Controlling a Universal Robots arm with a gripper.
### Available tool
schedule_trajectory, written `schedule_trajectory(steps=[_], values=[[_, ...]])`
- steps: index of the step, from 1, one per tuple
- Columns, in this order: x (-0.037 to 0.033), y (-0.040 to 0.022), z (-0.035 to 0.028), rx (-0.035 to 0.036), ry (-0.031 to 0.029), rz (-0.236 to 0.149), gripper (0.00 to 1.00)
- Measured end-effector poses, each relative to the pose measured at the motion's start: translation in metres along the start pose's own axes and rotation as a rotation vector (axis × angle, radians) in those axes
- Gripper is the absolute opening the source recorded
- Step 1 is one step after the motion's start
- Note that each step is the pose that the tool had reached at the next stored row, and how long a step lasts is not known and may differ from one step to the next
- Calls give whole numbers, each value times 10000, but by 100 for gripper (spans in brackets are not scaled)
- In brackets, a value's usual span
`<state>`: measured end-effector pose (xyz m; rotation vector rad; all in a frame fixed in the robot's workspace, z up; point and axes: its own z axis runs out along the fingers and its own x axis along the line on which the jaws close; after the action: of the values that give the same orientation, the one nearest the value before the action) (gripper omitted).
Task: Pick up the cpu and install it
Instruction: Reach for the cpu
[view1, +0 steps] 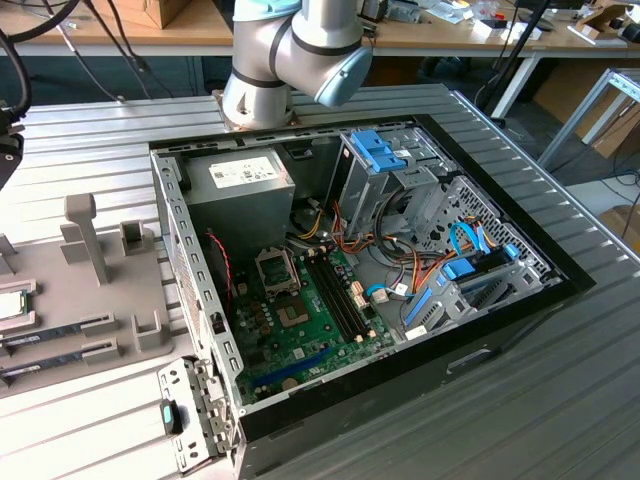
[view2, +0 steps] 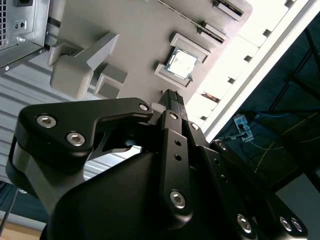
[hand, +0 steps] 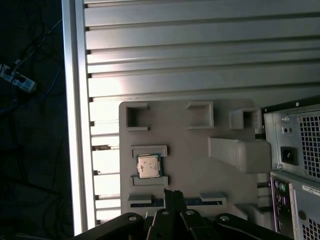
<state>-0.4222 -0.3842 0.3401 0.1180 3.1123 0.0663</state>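
Fingers (hand: 170, 196): pressed together, holding nothing, poised over the grey holder (hand: 190, 150).
Chip (hand: 148, 165): just beyond the fingertips and a little to one side, flat in its recess, untouched.
Counter (hand: 200, 55): ribbed metal, farther out past the chip.
Computer case (hand: 295, 150): well apart from the fingers, with its socket (view1: 277, 270) seemingly empty.
Risk one: coming down closed, the fingers would likely press on the chip's top rather than straddle it.
Risk two: the recess rims could catch a fingertip, and a thin edge grip may tilt or slip.
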Motion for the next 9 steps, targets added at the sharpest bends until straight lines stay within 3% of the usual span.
schedule_trajectory(steps=[3, 5, 7, 8, 9], values=[[3, 11, 15, 11, 1, -2, 11], [6, 19, 38, 74, -5, -2, 11], [6, 24, 47, 194, -13, -6, 11], [7, 25, 52, 316, -22, -10, 11], [7, 25, 54, 390, -30, -12, 11]])
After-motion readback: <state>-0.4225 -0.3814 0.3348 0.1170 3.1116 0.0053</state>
